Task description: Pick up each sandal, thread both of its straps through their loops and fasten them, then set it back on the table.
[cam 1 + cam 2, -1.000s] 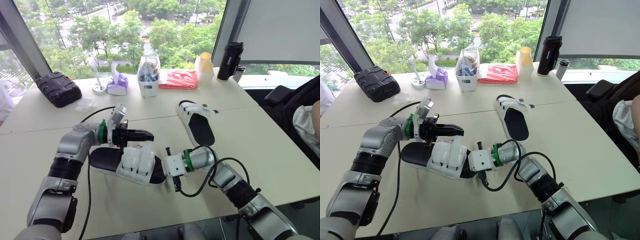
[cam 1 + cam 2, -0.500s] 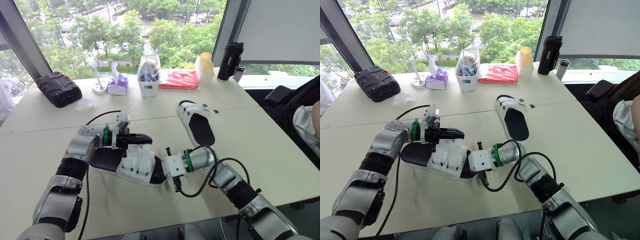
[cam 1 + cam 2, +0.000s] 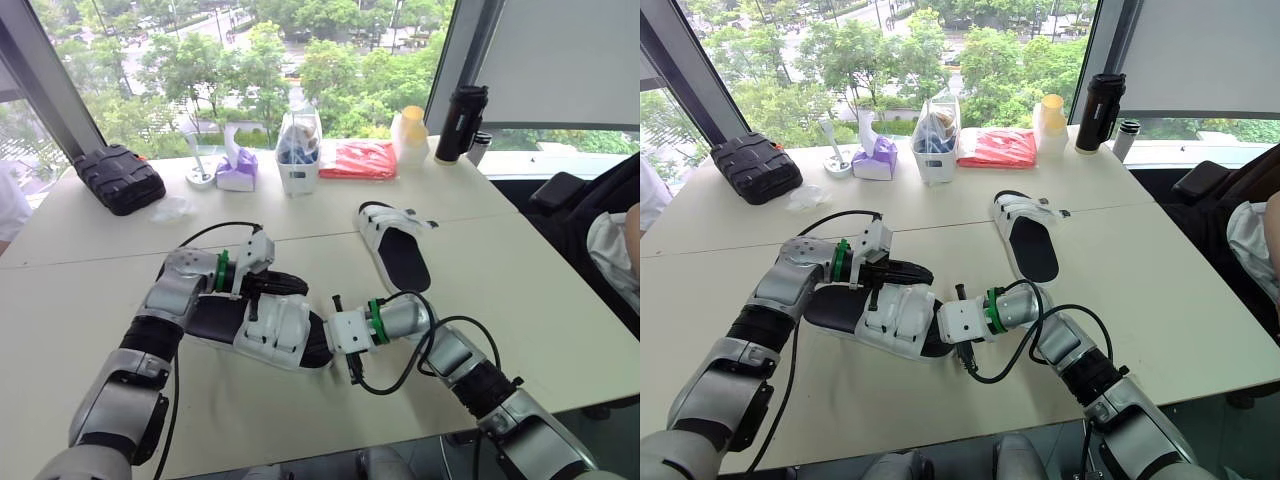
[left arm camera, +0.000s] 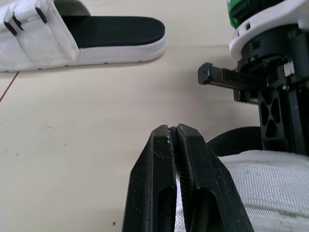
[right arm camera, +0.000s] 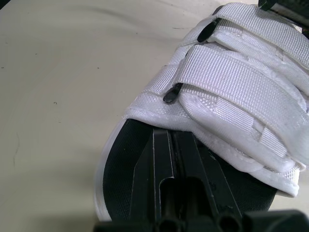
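The near sandal [image 3: 280, 335] is lying flat on the bench [image 3: 520, 290], toward its front edge, with both white straps [image 5: 241, 87] lying flat across its upper, each meeting a black loop [image 5: 172, 93]. The left gripper [image 4: 173, 131] is hovering low along the far side of that upper, its fingers pressed together. The right gripper [image 5: 170, 137], fingers also together, is resting on the black footbed at the toe, its tips reaching under the upper. The far sandal [image 3: 398, 250] is sitting flat, well apart, toward the bench's right edge.
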